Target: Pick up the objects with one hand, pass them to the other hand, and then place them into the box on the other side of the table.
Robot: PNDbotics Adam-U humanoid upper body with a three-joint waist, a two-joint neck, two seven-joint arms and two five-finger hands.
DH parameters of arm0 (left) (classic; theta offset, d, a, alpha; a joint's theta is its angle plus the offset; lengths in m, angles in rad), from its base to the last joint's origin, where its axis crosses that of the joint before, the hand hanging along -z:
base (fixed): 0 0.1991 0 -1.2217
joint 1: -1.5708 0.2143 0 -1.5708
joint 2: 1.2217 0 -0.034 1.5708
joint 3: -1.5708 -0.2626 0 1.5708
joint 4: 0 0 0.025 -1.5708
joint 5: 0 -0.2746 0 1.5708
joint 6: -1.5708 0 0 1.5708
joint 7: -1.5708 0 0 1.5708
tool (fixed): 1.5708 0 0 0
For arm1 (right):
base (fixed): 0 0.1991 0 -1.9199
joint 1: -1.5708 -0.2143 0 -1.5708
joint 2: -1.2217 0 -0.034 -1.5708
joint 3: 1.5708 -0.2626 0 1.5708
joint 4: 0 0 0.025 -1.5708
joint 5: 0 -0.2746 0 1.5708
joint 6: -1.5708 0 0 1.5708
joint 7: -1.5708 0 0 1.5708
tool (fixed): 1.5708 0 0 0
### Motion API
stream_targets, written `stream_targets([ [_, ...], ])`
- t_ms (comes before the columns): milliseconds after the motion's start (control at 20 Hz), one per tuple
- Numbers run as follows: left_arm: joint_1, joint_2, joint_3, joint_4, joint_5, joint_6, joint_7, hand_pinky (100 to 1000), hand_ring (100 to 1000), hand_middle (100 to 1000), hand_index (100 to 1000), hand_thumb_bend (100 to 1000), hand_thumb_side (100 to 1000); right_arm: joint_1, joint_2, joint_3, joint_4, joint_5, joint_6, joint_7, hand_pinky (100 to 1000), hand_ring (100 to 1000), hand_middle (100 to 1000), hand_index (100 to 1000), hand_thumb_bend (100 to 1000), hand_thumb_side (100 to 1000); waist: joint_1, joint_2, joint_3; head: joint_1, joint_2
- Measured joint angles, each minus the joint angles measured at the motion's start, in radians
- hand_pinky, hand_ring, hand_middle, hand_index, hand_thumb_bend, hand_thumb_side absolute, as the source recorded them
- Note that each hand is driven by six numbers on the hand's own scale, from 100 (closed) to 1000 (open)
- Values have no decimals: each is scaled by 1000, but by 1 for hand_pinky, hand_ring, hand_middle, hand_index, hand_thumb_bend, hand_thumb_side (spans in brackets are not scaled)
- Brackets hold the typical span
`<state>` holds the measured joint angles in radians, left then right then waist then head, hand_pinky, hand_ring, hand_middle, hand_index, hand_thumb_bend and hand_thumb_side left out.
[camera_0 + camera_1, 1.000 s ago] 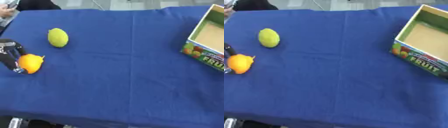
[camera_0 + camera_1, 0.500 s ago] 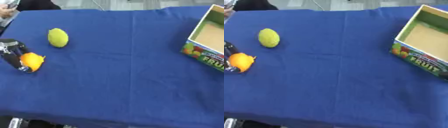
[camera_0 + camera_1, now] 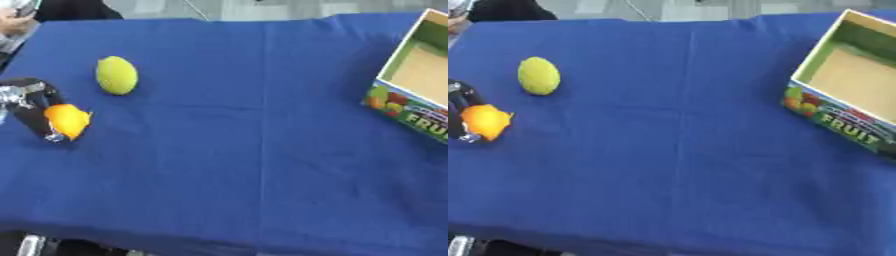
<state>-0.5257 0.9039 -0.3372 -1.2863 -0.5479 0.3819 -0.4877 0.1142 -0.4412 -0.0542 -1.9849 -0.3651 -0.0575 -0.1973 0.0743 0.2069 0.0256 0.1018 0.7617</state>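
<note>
Over at the left edge of the desk, the robot's left hand has its dark fingers curled round the far side of a small orange fruit, which sits on the blue cloth or just off it; I can't tell which from here. The fruit looks light and rounded with a little point at one end. I'd guess its skin is smooth enough to roll out of a pinch, so wrapping around its widest part seems the safer hold, with enough of it left bare for the other hand to take.

A little further in and farther back lies a yellow-green lemon, apart from the hand and untouched. It is oval, probably just as light and stiff-skinned, and best taken across its short middle rather than by the ends.

Well away on the right stands the open fruit box, empty inside as far as I can see. The right hand is nowhere in sight
</note>
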Motion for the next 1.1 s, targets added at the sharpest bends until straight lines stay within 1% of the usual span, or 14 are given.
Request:
stream_targets([
  [200, -5, -7, 0, 2, -64, -10, 17, 660, 632, 600, 685, 609, 100, 0, 0, 3, 0, 1, 1, 1, 704, 987, 968, 977, 100, 723, 0, 0, 0, 1, -2],
  [350, -6, -15, 0, 6, -102, -5, 49, 624, 596, 563, 648, 554, 100, 0, 0, 5, -1, 1, 2, 2, 704, 987, 968, 977, 100, 726, 0, 0, 0, 1, -4],
  [650, -5, -23, 1, 5, -129, 8, 122, 520, 510, 473, 545, 439, 100, 0, 0, 6, -2, 1, 4, 4, 704, 987, 968, 977, 100, 729, 0, 0, 0, -5, -4],
  [850, -4, -23, 1, 5, -120, 16, 165, 487, 487, 441, 507, 429, 100, 0, 0, 6, -2, 1, 4, 4, 704, 987, 968, 978, 100, 733, 0, 0, 0, -6, -5],
  [1100, 11, -23, 3, -14, -75, 21, 183, 473, 482, 441, 504, 460, 100, 0, 0, 6, -2, 1, 3, 5, 704, 987, 968, 978, 100, 736, 0, 0, 0, -6, -5],
])
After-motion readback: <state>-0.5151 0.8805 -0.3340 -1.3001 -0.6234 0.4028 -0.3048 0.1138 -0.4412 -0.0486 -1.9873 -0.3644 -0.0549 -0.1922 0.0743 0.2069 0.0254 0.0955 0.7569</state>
